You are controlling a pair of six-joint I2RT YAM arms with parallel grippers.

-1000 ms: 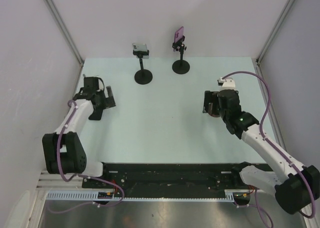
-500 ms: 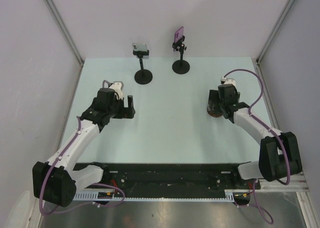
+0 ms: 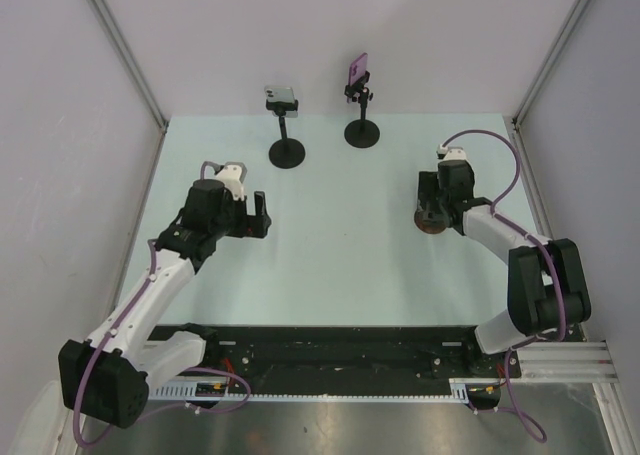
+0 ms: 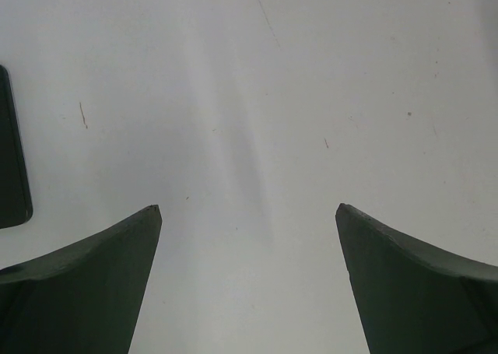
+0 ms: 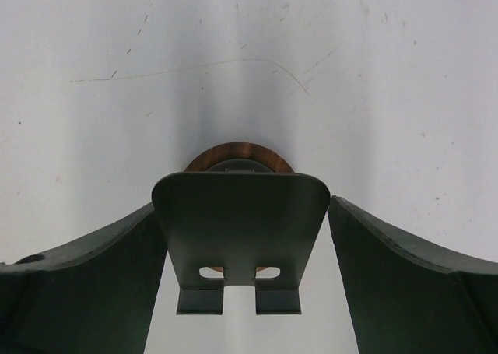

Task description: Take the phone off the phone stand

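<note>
We log the left gripper (image 3: 257,215) spread wide above the table (image 4: 257,97). The right gripper (image 5: 243,206) is spread too, fingers (image 5: 78,276) flanking a dark bracket (image 5: 241,237) on a brown disc (image 5: 240,153) (contact unclear). The purple phone (image 3: 356,71) sits in its stand (image 3: 361,133), well ahead of both grippers; a grey phone (image 3: 281,98) on a second stand (image 3: 287,153) stands left of it.

We hold our left arm (image 3: 150,285) stretched forward and inward, the left gripper (image 4: 248,211) with jaws spread wide; our right arm (image 3: 500,240) bends sharply at the elbow, forearm angled inward, the right gripper (image 5: 243,206) likewise parted wide.
</note>
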